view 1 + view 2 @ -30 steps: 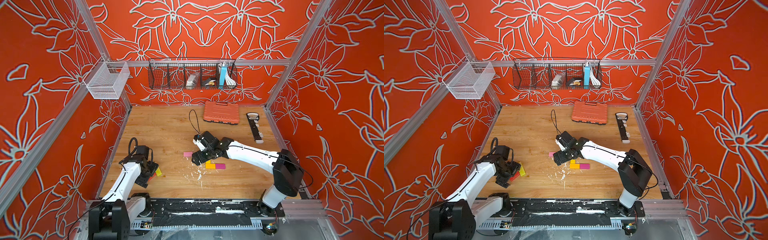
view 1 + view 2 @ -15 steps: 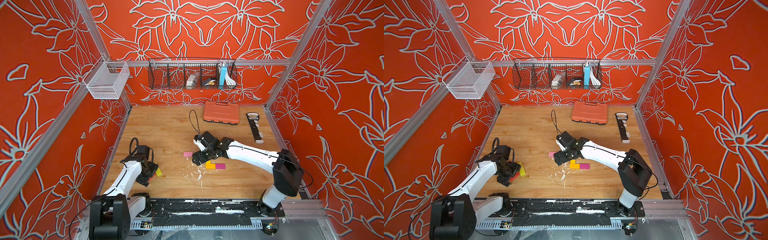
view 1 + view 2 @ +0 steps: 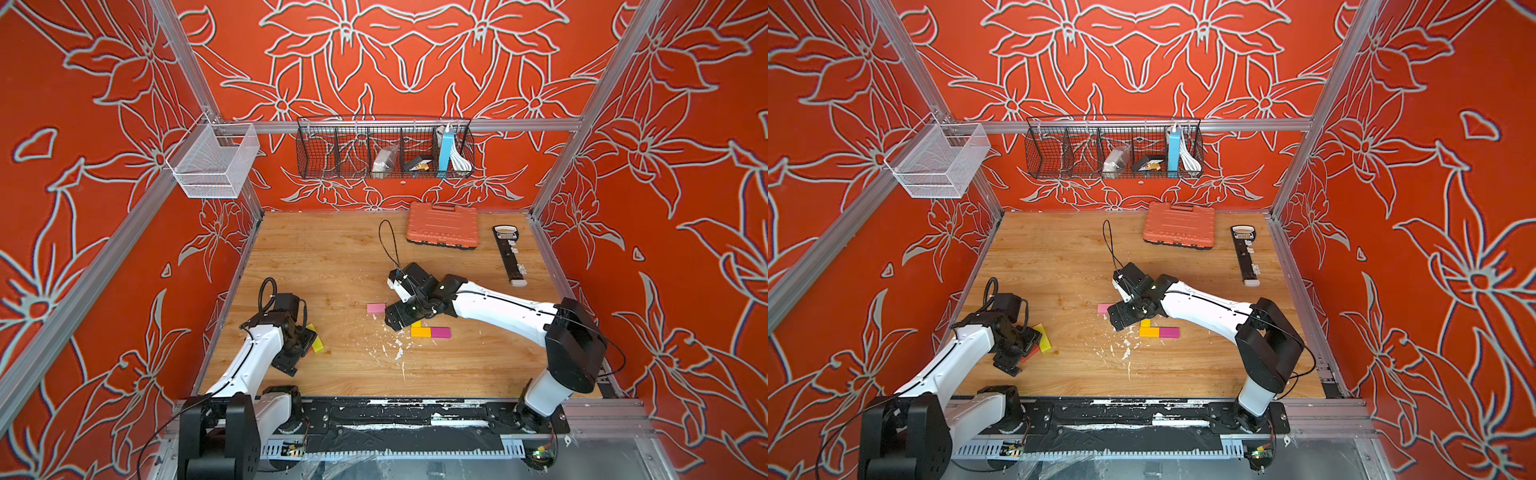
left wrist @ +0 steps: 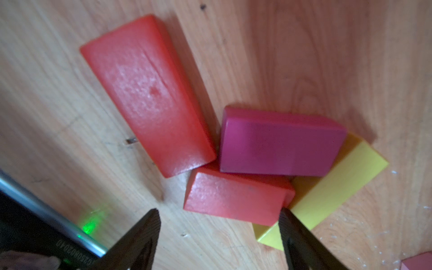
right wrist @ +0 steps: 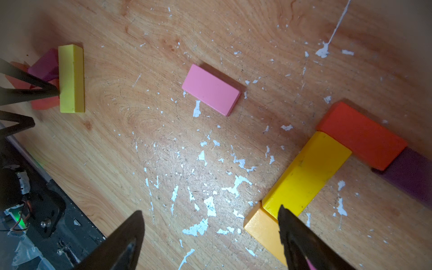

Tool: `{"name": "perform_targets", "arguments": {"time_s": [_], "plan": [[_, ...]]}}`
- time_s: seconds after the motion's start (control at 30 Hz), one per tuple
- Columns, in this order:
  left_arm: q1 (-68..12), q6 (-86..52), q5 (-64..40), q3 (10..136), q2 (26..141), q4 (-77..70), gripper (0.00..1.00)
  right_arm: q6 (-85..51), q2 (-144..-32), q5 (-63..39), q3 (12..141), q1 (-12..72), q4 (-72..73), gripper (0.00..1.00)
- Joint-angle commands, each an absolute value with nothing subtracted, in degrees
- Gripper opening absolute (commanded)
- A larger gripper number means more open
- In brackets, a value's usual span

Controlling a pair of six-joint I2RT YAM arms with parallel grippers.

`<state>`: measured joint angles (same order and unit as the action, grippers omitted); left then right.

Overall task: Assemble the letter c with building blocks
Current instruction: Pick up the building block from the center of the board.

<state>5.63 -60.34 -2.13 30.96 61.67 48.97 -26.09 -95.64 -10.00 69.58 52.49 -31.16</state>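
Near the table's left edge lies a cluster of building blocks: a long red block, a magenta block, a small red block and a yellow bar. My left gripper hangs low over them, open, with the small red block just ahead of its fingertips. In the middle, a yellow block, an orange-red block, a purple block and a light orange block lie joined. A pink block lies apart. My right gripper is open and holds nothing.
An orange tool case and a black strip tool lie at the back right. A black wire basket and a white mesh basket hang on the walls. White paint flecks dot the wood. The metal side rail runs beside my left gripper.
The left arm is still over its cluster of blocks. The right arm and the middle blocks stand as before.
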Motion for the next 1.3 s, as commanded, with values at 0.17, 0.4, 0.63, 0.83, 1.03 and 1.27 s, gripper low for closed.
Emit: {"name": "perform_targets", "arguments": {"time_s": [0.17, 0.4, 0.63, 0.83, 1.03, 1.27], "plan": [[6.15, -57.45, 0.88, 32.46, 66.13, 48.75, 0.81, -25.84, -96.35, -7.78, 70.49, 52.36, -32.52, 0.92], [6.16, -56.87, 0.53, 32.89, 67.81, 47.82, 0.79, -25.77, -96.26, -7.62, 70.31, 52.23, -32.56, 0.92], [6.15, -56.51, -0.50, 32.17, 66.80, 46.51, 0.76, -25.75, -96.24, -7.57, 70.05, 52.13, -32.43, 0.92], [6.16, -57.02, -0.79, 31.30, 66.46, 47.26, 0.72, -25.42, -96.21, -7.40, 70.14, 52.03, -32.77, 0.92], [6.16, -58.61, -0.88, 29.15, 61.90, 49.08, 0.70, -25.31, -96.30, -7.56, 70.74, 51.95, -32.87, 0.92], [6.15, -58.99, -0.98, 27.55, 59.49, 48.83, 0.70, -25.76, -97.03, -8.17, 71.35, 51.97, -33.04, 0.92]]}}
